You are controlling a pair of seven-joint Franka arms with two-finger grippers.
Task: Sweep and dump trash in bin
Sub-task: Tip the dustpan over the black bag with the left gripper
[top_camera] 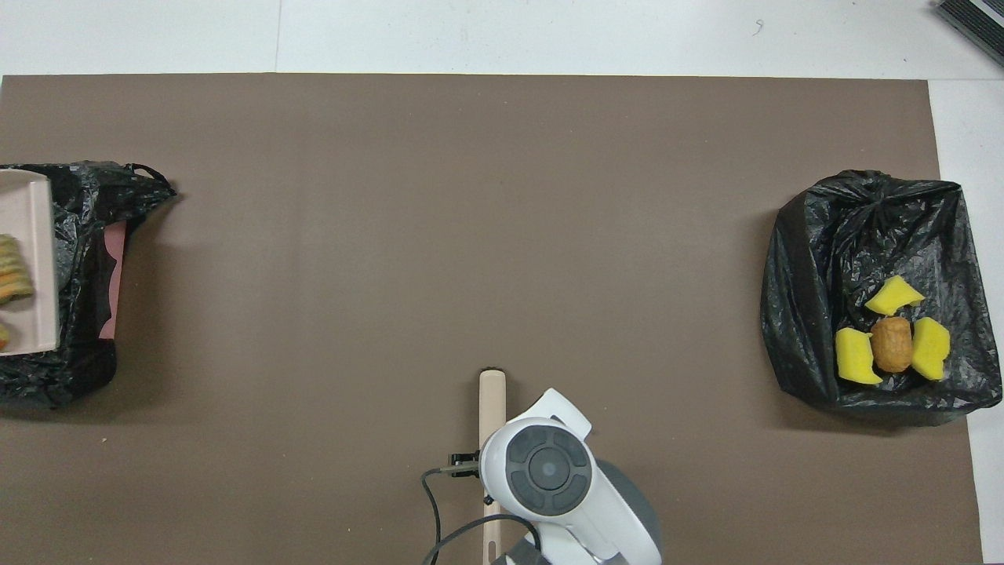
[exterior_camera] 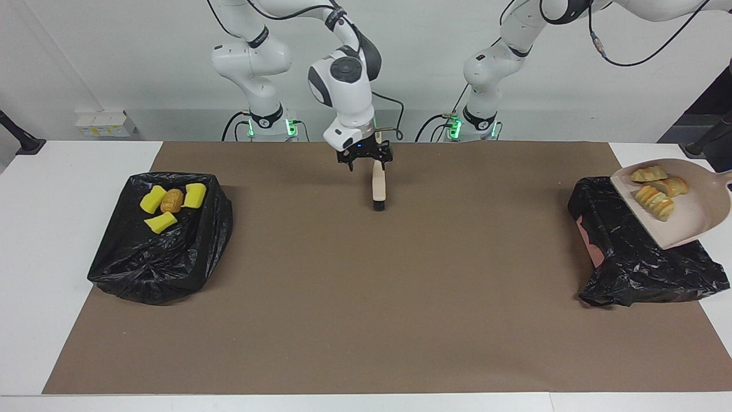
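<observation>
In the facing view, a beige plastic dustpan (exterior_camera: pixel 686 220) hangs tilted over the black-bagged bin (exterior_camera: pixel 640 257) at the left arm's end of the counter (exterior_camera: pixel 366 297), carrying several golden-striped croissant-like bread pieces (exterior_camera: pixel 657 191). Its handle runs off the frame edge, so the left gripper is out of sight; its jaws are clenched, though what they grasp cannot be seen. The right gripper (exterior_camera: pixel 364 157) is well above the handle end of a beige black-bristled brush (exterior_camera: pixel 378 186) that lies flat on the brown mat, bristles pointing away from the robots; its jaws are released, spread wide, off to one side of the handle. At the right arm's end, a second black-bagged bin (exterior_camera: pixel 160 246) holds three bright yellow sponge-like wedges (exterior_camera: pixel 151 199) around one brown crusty lump (exterior_camera: pixel 171 200). In the overhead view, only a strip of the dustpan (top_camera: pixel 35 259) shows at the frame edge over its bin (top_camera: pixel 86 267), with parts of the bread pieces (top_camera: pixel 12 275) on it. The brush (top_camera: pixel 492 416) lies along the middle of the mat, partly covered by the right arm's white wrist, which hides the jaws. The wedges (top_camera: pixel 853 355) and the lump (top_camera: pixel 892 344) sit in the second bin (top_camera: pixel 871 235), at its end nearer to the robots.
</observation>
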